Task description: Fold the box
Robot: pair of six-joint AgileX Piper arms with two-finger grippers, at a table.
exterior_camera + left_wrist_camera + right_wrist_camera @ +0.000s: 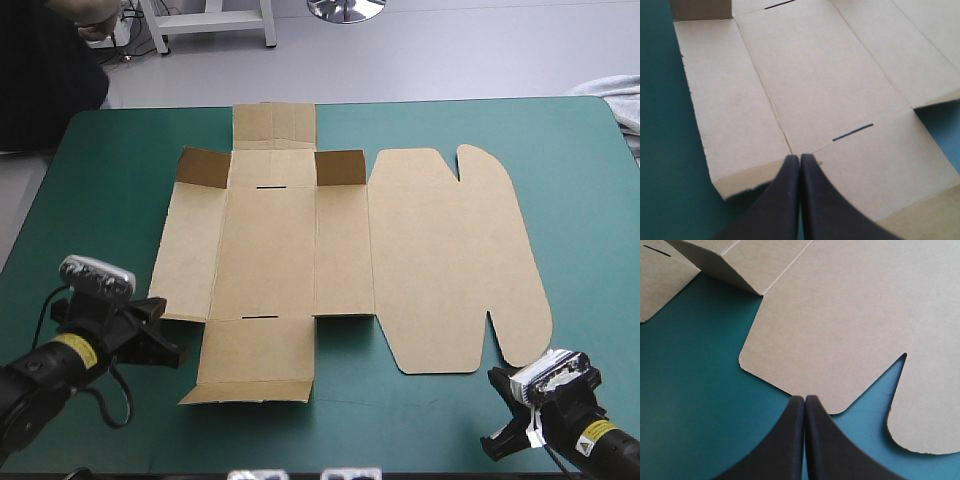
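Nearest the robot, the left claw (800, 157) is pressed together into one point and holds nothing. It sits just beside the near left corner of the box (300, 250), aimed at the crease where a side wall meets the near end flap (255, 362). The right claw (804, 399) is likewise closed and empty, and hovers over bare teal-green counter (580, 200), just short of the rounded lid panel (450, 260). This flanking stance probably serves as a start: narrow closed tips suit slipping under an edge. Beyond them the brown sheet lies flat at mid-counter, base panel (268, 250) central, so nearly all folding remains. At the far end only two corner flaps (340, 167) stand raised; the far end flap (274, 124) lies flat.
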